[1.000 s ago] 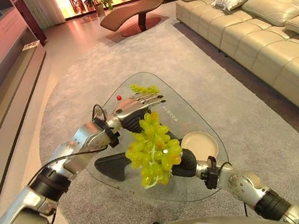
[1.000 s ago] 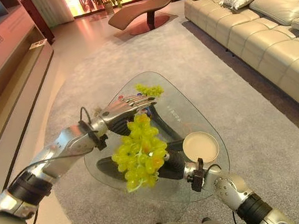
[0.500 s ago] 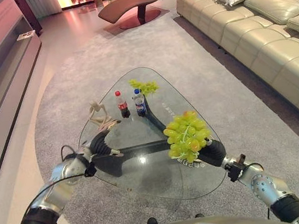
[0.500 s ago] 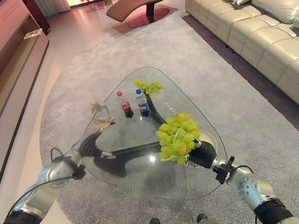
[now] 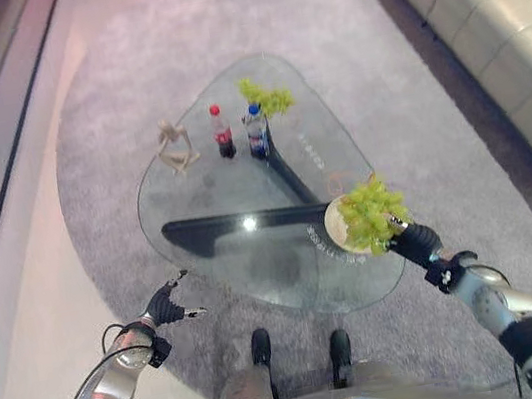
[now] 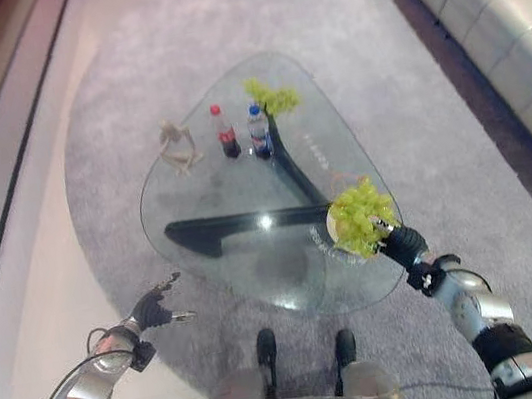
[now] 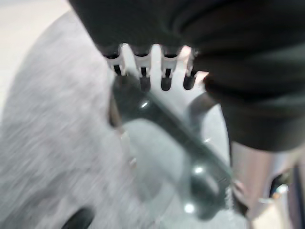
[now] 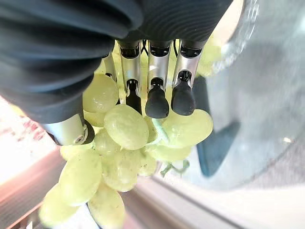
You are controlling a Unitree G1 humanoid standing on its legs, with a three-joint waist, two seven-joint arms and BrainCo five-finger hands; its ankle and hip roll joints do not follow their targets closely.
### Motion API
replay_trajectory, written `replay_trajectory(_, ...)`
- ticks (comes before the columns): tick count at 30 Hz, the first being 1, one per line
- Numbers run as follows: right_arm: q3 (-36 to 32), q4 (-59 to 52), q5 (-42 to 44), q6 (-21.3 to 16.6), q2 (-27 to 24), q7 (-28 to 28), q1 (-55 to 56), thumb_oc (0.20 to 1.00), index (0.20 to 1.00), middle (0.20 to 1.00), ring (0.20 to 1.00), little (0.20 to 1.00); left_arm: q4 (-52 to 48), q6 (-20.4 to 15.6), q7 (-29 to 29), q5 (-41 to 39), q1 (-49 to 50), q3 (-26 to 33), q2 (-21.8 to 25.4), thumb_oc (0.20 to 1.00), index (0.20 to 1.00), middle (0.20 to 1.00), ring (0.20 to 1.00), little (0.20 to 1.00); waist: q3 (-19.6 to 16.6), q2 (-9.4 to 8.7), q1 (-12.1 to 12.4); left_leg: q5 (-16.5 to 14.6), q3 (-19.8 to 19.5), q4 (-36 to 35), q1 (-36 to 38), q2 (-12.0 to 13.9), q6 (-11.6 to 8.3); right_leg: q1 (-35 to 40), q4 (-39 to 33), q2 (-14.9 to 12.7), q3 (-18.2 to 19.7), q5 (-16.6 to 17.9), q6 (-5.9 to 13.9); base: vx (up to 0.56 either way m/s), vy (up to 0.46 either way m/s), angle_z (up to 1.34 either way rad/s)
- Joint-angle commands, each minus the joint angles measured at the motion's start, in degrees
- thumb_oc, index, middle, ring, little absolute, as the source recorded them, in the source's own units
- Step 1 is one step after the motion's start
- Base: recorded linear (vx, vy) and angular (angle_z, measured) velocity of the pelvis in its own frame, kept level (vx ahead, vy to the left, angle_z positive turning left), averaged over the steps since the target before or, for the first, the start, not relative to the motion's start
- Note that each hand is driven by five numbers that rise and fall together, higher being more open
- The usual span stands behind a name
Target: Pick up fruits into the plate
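My right hand (image 5: 409, 241) is shut on a bunch of green grapes (image 5: 371, 211) and holds it over the round cream plate (image 5: 332, 228) at the right front of the glass table (image 5: 214, 192). In the right wrist view the fingers (image 8: 157, 98) and thumb curl round the grapes (image 8: 126, 129). A second green bunch (image 5: 267, 98) lies at the table's far end. My left hand (image 5: 164, 304) hangs open off the table's front left, above the rug, with nothing in it; its fingers (image 7: 143, 78) point toward the table.
Two small bottles, one with a red cap (image 5: 222, 132) and one with a blue cap (image 5: 255, 131), stand near the far bunch. A pale figurine (image 5: 175, 147) sits left of them. A beige sofa (image 5: 509, 9) runs along the right, and a grey rug (image 5: 109, 103) lies under the table.
The camera has risen and tipped down. My right hand carried the grapes right, over the plate. My left hand drew back from the table to its front left.
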Motion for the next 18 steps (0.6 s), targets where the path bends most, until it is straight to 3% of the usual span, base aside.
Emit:
replay_trajectory(1,-1.9,0.1,-1.5,-6.9,-3.2,-4.5,-8.4,0.200,0.200,0.200,0.200,0.200,6.7,-1.7,3.9,-4.1,-6.4,-1.1,-2.5,1.000,1.000,1.000,1.000,1.000,4.9,0.15,1.6,-12.3,1.5,5.2,1.5,0.3,0.21,-1.7,5.8,-2.1,0.1,-5.1,2.80,-0.17,-0.063,0.11)
replay_trajectory(11,-2.1,12.4,-2.5,-7.1,-6.9,-7.6,-21.6,0.200,0.200,0.200,0.200,0.200,16.1,-2.6,7.3,-7.4,-11.1,-5.5,-7.2,1.000,1.000,1.000,1.000,1.000,11.9,3.40,1.8,-9.4,-1.1,4.7,-4.7,-0.7,-0.17,-8.7,8.0,-2.3,-1.2,-4.5,1.74,-0.12,0.008,0.08)
replay_trajectory(18,-2.1,18.1,-5.7,-6.6,-11.0,-9.9,-27.7,0.200,0.200,0.200,0.200,0.200,15.6,-3.8,8.2,-10.7,-12.2,-7.0,-7.9,1.000,1.000,1.000,1.000,1.000,12.9,5.78,1.5,-7.7,-2.1,5.2,-10.6,-1.6,-0.24,-15.9,11.8,-2.7,-1.9,-5.0,0.99,-0.07,0.058,0.02)
